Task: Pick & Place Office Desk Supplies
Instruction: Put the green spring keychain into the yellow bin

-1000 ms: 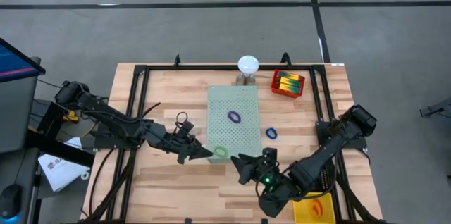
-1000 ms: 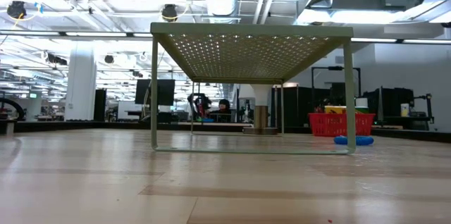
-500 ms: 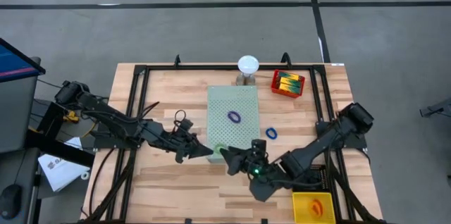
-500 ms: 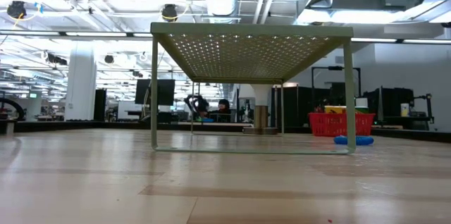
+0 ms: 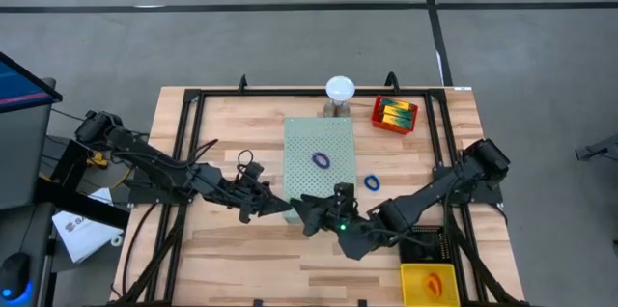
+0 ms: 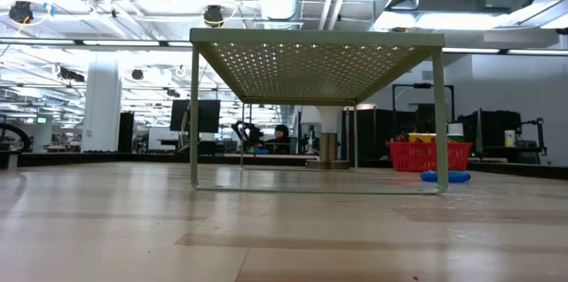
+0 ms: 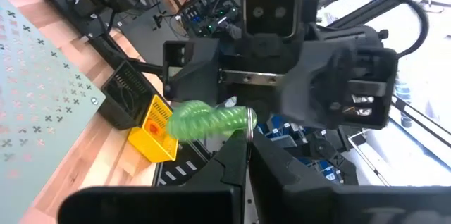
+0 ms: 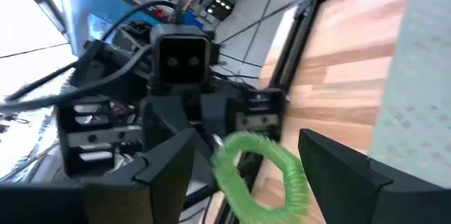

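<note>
A green coiled band loop is held up in the air over the near left corner of the pale-green perforated board. My left gripper is shut on it, reaching in level from the table's left. My right gripper faces it from the right, open. Its two fingers stand on either side of the loop; I see no touch. In the high view the right gripper covers the loop. A purple band lies on the board. A blue band lies on the table to the board's right. My left gripper pinches one spot of the green loop's coil between its two shut fingertips. The fingers come level from the table's left. The loop is lifted clear of board and table and sticks out beyond the fingertips toward my right gripper.
A red basket with yellow-green boxes stands at the far right. A white dome on a stand is behind the board. A yellow bin with an orange item sits at the near right corner. The board stands raised on thin legs.
My right gripper has travelled from the near right toward the table's left, turning at the wrist. It now faces my left gripper with the green loop between its fingers. The left gripper and the loop have stayed in place.
</note>
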